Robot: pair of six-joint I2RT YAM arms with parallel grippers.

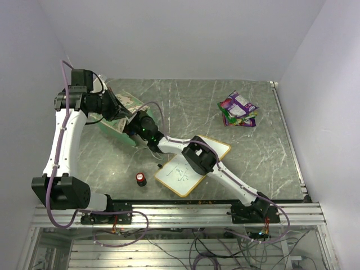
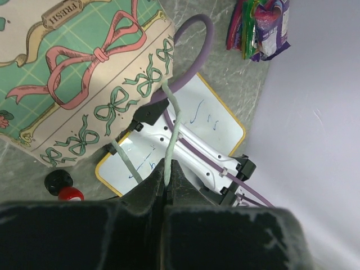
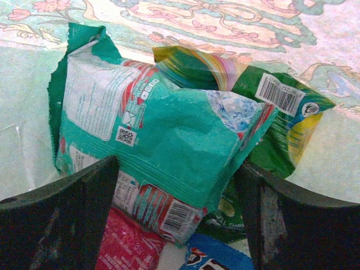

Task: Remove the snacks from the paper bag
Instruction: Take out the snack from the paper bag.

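The green paper bag lies at the table's left; its bow-patterned side fills the upper left of the left wrist view. My left gripper is shut on the bag's pale string handle and holds it taut. My right gripper is inside the bag's mouth. There it is open, one finger on each side of a teal snack packet. Under and beside that packet lie a green one, a red one and a blue one. Other snacks lie piled on the table at the far right, also in the left wrist view.
A wood-framed whiteboard lies under my right arm near the front edge. A small red-capped black cylinder stands left of it and shows in the left wrist view. White walls close in the table at the back and on both sides.
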